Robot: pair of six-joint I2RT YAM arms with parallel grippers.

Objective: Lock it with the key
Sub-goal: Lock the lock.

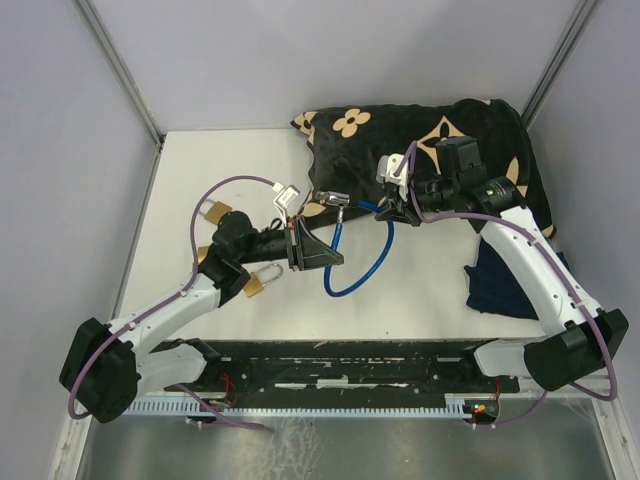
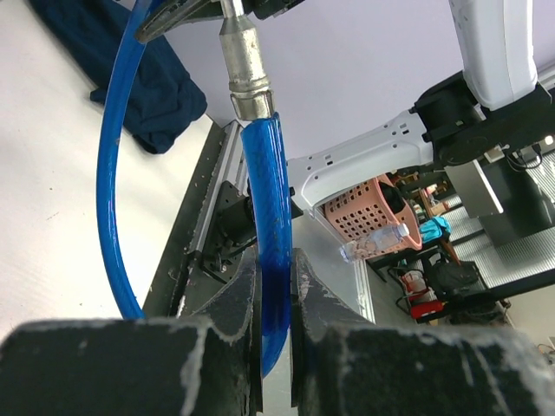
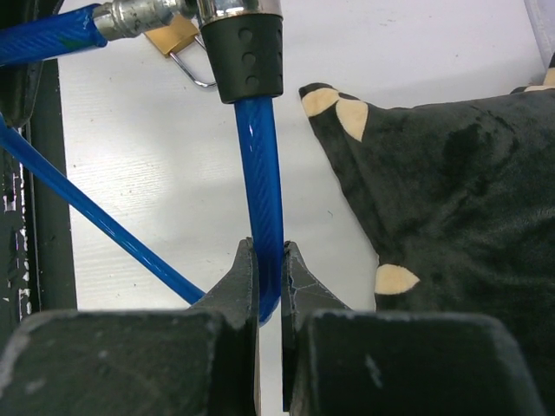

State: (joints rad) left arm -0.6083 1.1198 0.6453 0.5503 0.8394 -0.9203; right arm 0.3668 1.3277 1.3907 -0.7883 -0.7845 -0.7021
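Cable (image 1: 352,280) bows in a loop toward the arm bases, ends nearly meeting; left gripper (image 2: 276,282) and right gripper (image 3: 269,273) each clamp it.

Left pincer (image 2: 276,295) clamped on blue cable (image 2: 269,217), metal tip (image 2: 245,65) above

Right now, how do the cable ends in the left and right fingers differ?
The left-held end finishes in a bare metal ferrule; the right-held end in a black dimpled sleeve with a chrome collar. The left-held end is slimmer than the right-held end. Shared: both are blue cable, each pinched by the shut left gripper and right gripper.
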